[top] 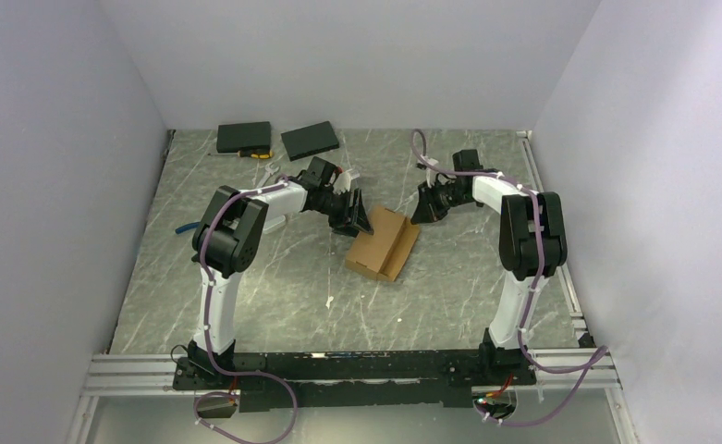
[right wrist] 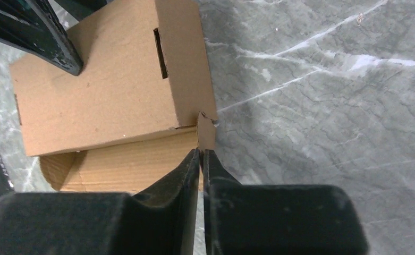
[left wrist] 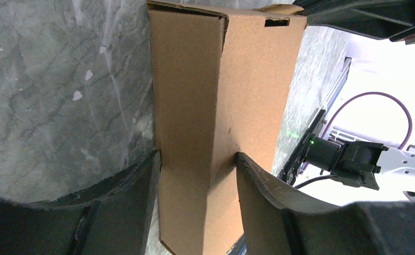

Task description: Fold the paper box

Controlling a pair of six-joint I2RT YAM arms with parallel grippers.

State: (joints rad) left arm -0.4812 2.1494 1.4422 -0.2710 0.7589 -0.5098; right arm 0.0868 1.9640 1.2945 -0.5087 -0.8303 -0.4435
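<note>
The paper box, a plain brown corrugated cardboard carton that is only partly folded, lies near the middle of the grey marbled table. It sits between the two arms, which close in on it from either side.

The left gripper straddles one long side of the carton. Its two black fingers stand well apart, one on each side of the cardboard, and both look to be touching it. I judge that it is clamped over the box's long side edge, most likely to pin the carton so it cannot slide while the other arm works on it.

The top panel is folded over, with a rectangular slot cut near its far edge. A rounded flap of bare corrugated board pokes out underneath it.

The right gripper is clenched down to a thin slit. Its tips meet at the small corner tab, which stands up at the edge of the top panel, and it appears to be nipping that tab. Gripping so fine a piece suggests the tab is meant to be bent or tucked in, and thin card like that could easily crease or tear.

Two black flat slabs lie well apart from the work, near the back wall.
</note>
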